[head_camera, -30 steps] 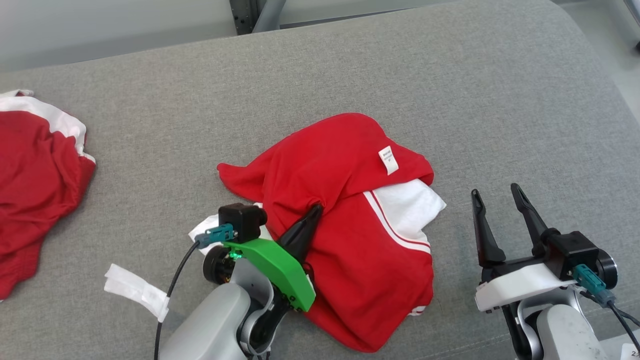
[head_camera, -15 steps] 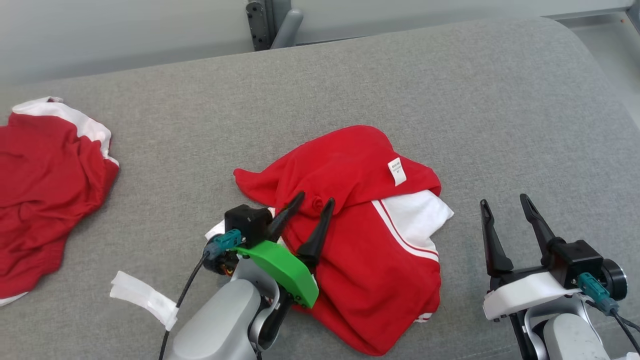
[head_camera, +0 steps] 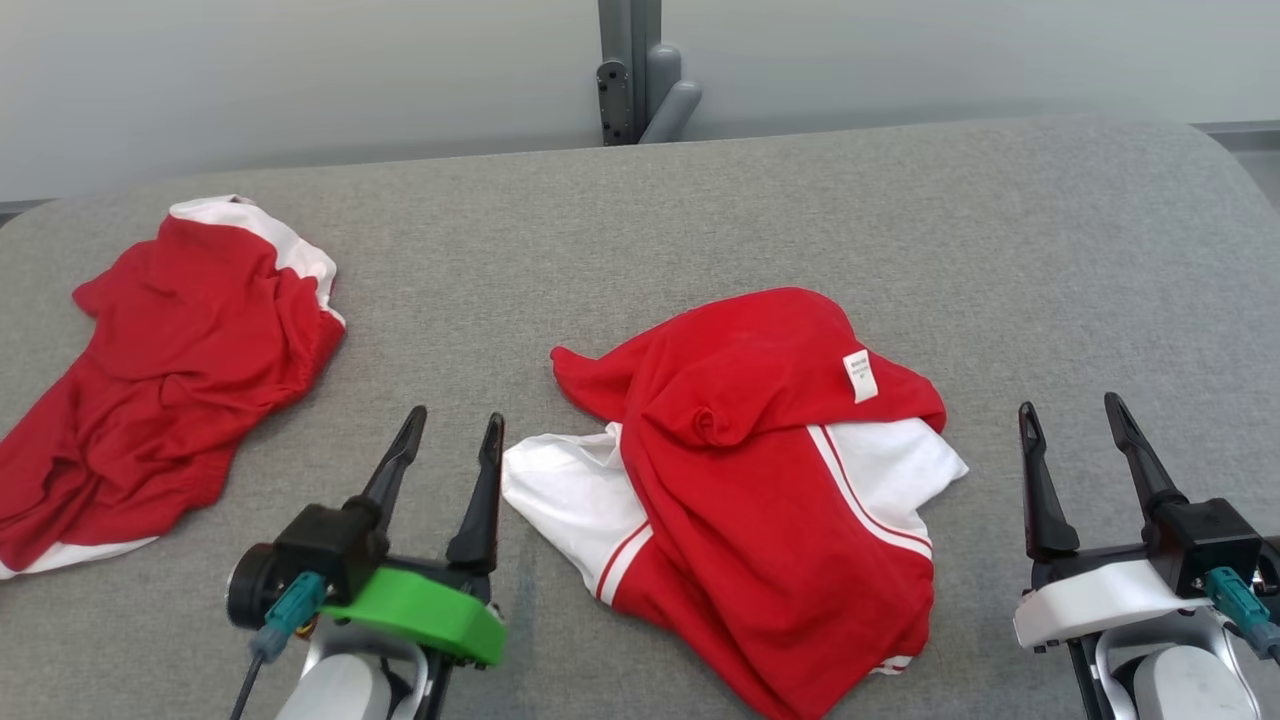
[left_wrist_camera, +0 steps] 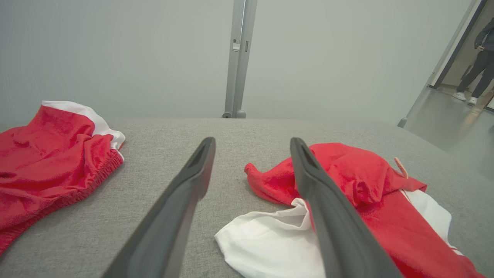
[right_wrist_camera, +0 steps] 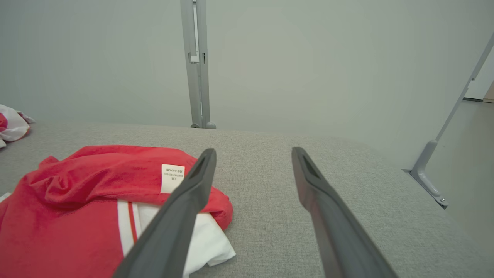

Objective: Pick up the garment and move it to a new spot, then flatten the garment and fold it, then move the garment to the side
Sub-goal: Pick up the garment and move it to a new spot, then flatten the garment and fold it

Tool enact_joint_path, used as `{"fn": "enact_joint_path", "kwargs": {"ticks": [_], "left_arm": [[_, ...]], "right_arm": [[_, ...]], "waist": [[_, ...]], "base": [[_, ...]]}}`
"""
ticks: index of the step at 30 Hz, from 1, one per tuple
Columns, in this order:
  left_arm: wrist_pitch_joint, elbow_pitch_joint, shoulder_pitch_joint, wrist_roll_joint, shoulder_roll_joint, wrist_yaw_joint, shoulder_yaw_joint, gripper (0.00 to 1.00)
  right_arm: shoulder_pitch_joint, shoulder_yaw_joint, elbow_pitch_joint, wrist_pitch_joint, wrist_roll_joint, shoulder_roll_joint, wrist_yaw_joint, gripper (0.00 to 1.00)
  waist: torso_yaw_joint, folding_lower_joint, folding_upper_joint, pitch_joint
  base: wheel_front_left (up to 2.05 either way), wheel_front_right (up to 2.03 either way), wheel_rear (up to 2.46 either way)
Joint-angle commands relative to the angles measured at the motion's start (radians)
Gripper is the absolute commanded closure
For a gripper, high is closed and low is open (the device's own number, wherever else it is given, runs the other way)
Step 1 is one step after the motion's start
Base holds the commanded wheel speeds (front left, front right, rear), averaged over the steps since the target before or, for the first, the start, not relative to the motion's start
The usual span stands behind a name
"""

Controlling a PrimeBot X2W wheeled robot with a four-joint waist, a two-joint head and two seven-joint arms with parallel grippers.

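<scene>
Step judged in hand: flattening the garment [head_camera: 760,480], crumpled at the centre of the tabletop [head_camera: 700,220] between the two hands. To do it well, each hand should probably grip an outer edge low, at the left white panel [head_camera: 565,500] toward 8 o'clock and the right white panel [head_camera: 900,470] toward 3 o'clock, then draw outward evenly so the folded-over red layer opens without bunching. At 7 o'clock the left hand [head_camera: 454,415] has its fingers apart, empty, just beside the left white panel, not touching it. At 5 o'clock the right hand [head_camera: 1070,403] is likewise spread and empty. A second red garment [head_camera: 180,350] lies at 9 o'clock; a grey post [head_camera: 630,70] stands at 12 o'clock.
</scene>
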Motion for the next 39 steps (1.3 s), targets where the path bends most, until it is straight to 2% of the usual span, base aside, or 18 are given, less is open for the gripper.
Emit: {"fn": "enact_joint_path", "kwargs": {"ticks": [1,9,19,27,39], "left_arm": [[0.0,-0.026,0.055,0.042,0.016,-0.004,0.049,0.0],[0.0,-0.06,0.181,0.118,0.015,-0.036,0.226,0.0],[0.0,-0.085,0.242,0.202,-0.059,-0.122,0.419,0.0],[0.0,-0.072,0.23,0.24,-0.096,-0.159,0.46,0.0],[0.0,-0.04,0.22,0.25,-0.118,-0.175,0.477,0.0]], "right_arm": [[0.017,-0.005,-0.006,-0.003,-0.009,-0.004,0.0,0.0],[0.036,-0.015,0.009,-0.003,-0.015,-0.004,0.0,0.0],[0.043,-0.018,0.04,-0.003,-0.019,-0.004,0.0,0.0],[0.034,-0.018,0.048,-0.003,-0.016,-0.004,0.0,0.0],[0.021,-0.01,0.049,-0.003,-0.007,-0.004,0.0,0.0]], "waist": [[0.031,0.0001,0.0,-0.019],[0.046,0.0001,0.0,-0.034],[0.048,0.0001,0.0,-0.019],[0.045,0.0001,0.0,-0.017],[0.04,0.0001,0.0,-0.007]], "base": [[0.0,0.0,0.0],[0.0,0.0,0.0],[0.0,0.0,0.0],[0.0,0.0,0.0],[0.0,0.0,0.0]]}}
